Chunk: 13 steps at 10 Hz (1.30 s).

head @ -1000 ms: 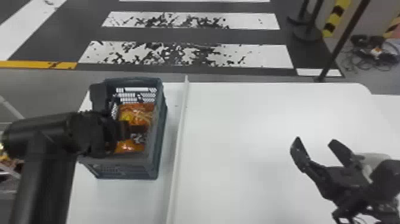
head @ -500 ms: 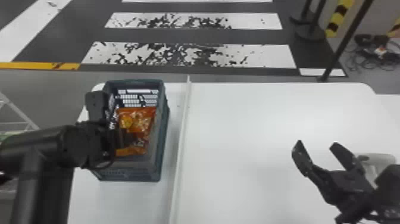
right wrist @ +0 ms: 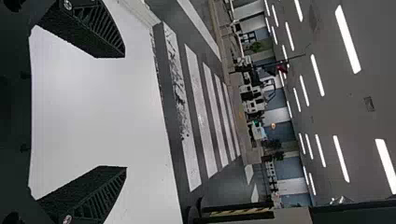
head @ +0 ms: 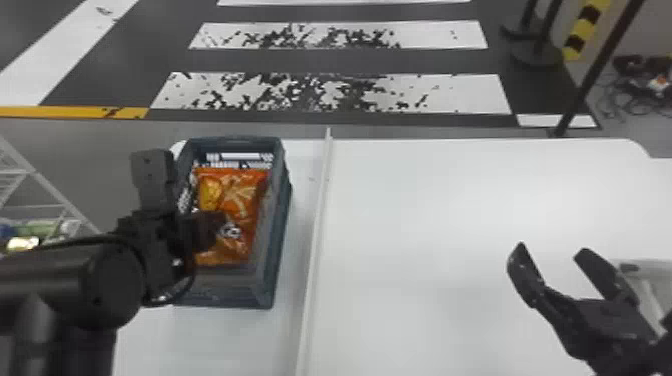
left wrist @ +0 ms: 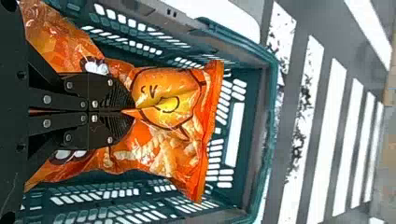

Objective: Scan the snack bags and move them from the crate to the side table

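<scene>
My left gripper [head: 212, 227] is over the crate [head: 280, 240] at the table's left, against an orange snack bag [head: 240, 197] in it. In the left wrist view my left gripper [left wrist: 125, 111] is shut on the snack bag [left wrist: 154, 144], its pinched film bunched between the fingertips, and the bag lies within the walls of the crate [left wrist: 268, 121]. On the right of the head view, my right gripper [head: 552, 250] stands open above the white table; in the right wrist view the right gripper [right wrist: 123, 112] has nothing between its fingers.
A thin white strip [head: 315, 240] runs front to back on the white table [head: 450, 210], just right of the crate. A wire rack [head: 35, 200] stands at the far left. Dark posts [head: 590, 75] rise from the floor beyond the table's back right.
My left arm has risen a little and its gripper has closed on the bag, and more of the orange bag shows in the crate. The right gripper has barely moved.
</scene>
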Available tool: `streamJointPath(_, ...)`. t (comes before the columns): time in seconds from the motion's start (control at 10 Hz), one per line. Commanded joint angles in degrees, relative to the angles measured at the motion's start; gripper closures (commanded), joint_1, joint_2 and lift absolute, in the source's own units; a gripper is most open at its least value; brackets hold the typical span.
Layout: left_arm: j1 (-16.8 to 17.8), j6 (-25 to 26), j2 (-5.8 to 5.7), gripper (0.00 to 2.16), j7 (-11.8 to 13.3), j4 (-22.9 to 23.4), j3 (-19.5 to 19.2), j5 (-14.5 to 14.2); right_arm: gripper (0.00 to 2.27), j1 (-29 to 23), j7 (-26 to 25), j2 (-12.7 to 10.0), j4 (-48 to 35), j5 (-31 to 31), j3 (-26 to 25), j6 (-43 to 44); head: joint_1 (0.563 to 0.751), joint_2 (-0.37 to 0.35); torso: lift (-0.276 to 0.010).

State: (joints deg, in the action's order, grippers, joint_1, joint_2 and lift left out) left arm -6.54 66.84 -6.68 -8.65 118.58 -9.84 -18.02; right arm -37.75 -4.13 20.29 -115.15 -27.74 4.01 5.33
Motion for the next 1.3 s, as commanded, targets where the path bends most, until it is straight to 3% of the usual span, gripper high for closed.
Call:
streamJointPath(0.0,-1.9,-2.0,0.09,1.87,-0.7,2.2,0.4,0.0,0.07,-0.9,0.0,0.0,-0.6,0.0,-0.6,0.3,0.695,0.082,-0.087)
streamJointPath(0.8,-4.4,-3.6,0.18,1.86,-6.2,11.2,3.8,1.6,0.07,-1.3,0.0,0.0,-0.9,-0.7,-2.2,1.0,0.695,0.045,-0.087)
streamJointPath(1.0,-6.3,-7.8,0.09,1.86,-6.9,15.8,5.8,6.4,0.07,-1.0,-0.1,-0.1,-0.9,-0.8,-2.2,1.6,0.695,0.042,-0.087)
streamJointPath(1.2,-8.1,-8.3,0.09,1.86,-7.4,20.8,6.0,6.4,0.07,-0.8,-0.1,-0.2,-1.0,-0.8,-2.6,1.7,0.695,0.042,-0.087)
